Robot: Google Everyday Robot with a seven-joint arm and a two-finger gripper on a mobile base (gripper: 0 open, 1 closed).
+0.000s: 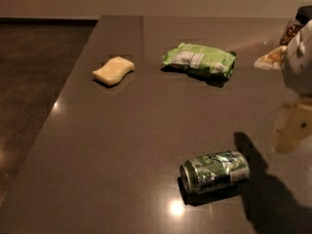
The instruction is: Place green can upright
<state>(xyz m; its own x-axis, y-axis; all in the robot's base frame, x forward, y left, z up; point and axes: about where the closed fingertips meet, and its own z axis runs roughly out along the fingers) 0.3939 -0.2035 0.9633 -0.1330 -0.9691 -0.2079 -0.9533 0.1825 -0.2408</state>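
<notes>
The green can (215,171) lies on its side on the dark table (126,145), near the front right. It is dented and shiny, and its silver top faces left. My gripper (292,128) hangs at the right edge of the view, above the table, to the right of the can and slightly beyond it. It does not touch the can. Its shadow falls on the table just right of the can. Part of the gripper is cut off by the frame edge.
A light-green crinkly snack bag (199,60) lies at the back middle. A yellow sponge (113,70) lies at the back left. A jar sits at the far right. The table's left edge drops to the dark floor (34,82).
</notes>
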